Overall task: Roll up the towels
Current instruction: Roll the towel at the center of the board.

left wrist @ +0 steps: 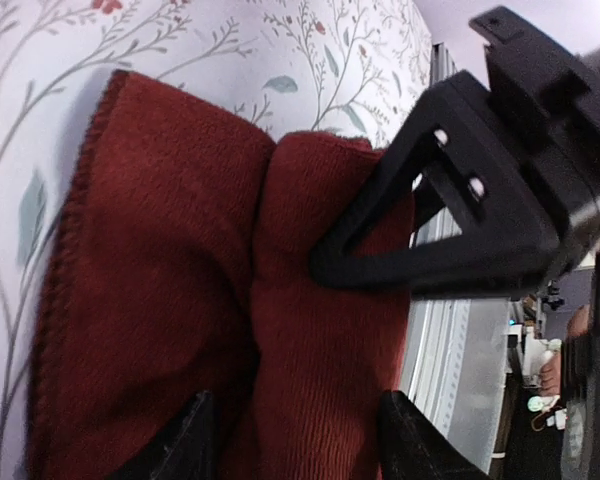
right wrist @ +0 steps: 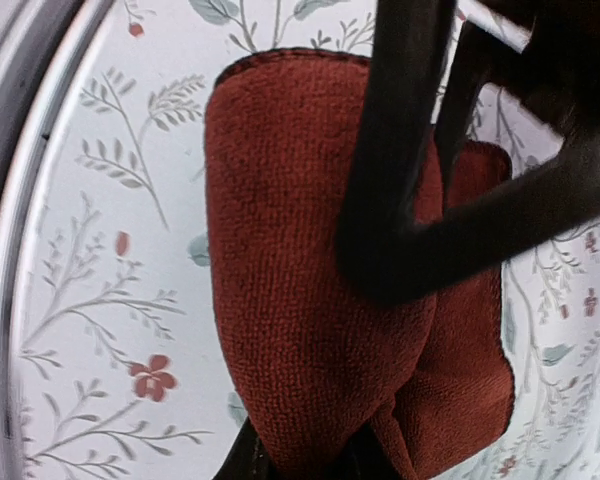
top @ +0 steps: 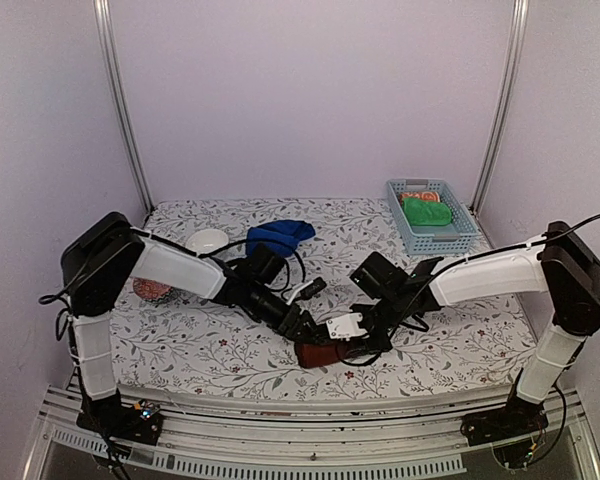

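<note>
Where the red towel (top: 318, 356) lies: near the front edge of the table (top: 200, 340), right between both claws, folded over into a fat hump.
Long way of the towel: side to side, along that edge.
Left claw (left wrist: 298, 440): fingers are opening around the hump.
Right claw (right wrist: 300, 462): pinching the same towel from the right.
Nearer arm: neither, both are on it.
Blue towel (top: 280, 237): bunched up at the back, well apart.

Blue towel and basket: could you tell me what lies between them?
Only bare tablecloth, seen in the top view, lies between the blue towel and the basket.
</note>
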Robot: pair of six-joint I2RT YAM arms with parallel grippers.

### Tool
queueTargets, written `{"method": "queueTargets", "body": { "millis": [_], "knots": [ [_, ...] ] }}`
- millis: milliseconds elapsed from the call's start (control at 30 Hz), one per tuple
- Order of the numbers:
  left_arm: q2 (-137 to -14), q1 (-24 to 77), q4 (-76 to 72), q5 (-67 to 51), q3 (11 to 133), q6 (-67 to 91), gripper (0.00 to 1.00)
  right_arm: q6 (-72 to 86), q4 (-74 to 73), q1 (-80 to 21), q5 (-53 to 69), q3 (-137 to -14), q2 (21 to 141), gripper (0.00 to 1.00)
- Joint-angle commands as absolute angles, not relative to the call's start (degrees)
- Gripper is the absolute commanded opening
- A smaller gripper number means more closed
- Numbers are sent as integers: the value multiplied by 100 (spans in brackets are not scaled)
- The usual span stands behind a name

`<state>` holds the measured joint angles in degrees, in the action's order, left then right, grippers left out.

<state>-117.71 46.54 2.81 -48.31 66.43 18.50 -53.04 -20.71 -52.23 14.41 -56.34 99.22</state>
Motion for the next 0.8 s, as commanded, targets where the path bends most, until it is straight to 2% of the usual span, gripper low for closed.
{"method": "queueTargets", "body": {
  "millis": [0, 133, 267, 400, 500, 567, 767],
  "knots": [
    [-10390, 4687, 49, -3335, 5610, 1606, 58, -4898, -4036, -5278, 2573, -6120, 10210, 12],
    [-9199, 5146, -266, -1808, 4680, 1280, 59, -4660, -5014, -5202, 3125, -6850, 10712, 11],
    [-8405, 6058, -632, 18, 3967, 700, 54, -4597, -6121, -4921, 3690, -8053, 11676, 11],
    [-8029, 6875, -932, 955, 3572, 225, 48, -4741, -6947, -4661, 3963, -9073, 12846, 11],
    [-8083, 7309, -949, 1267, 3608, -260, 47, -4738, -7352, -4505, 3958, -9763, 13680, 11],
    [-8343, 7467, -801, 1302, 3837, -526, 51, -4699, -7538, -4454, 3975, -10076, 14078, 11],
    [-9586, 7706, -113, 1836, 4795, -1275, 60, -4632, -7565, -4428, 3892, -10258, 14405, 11]
  ]
}}
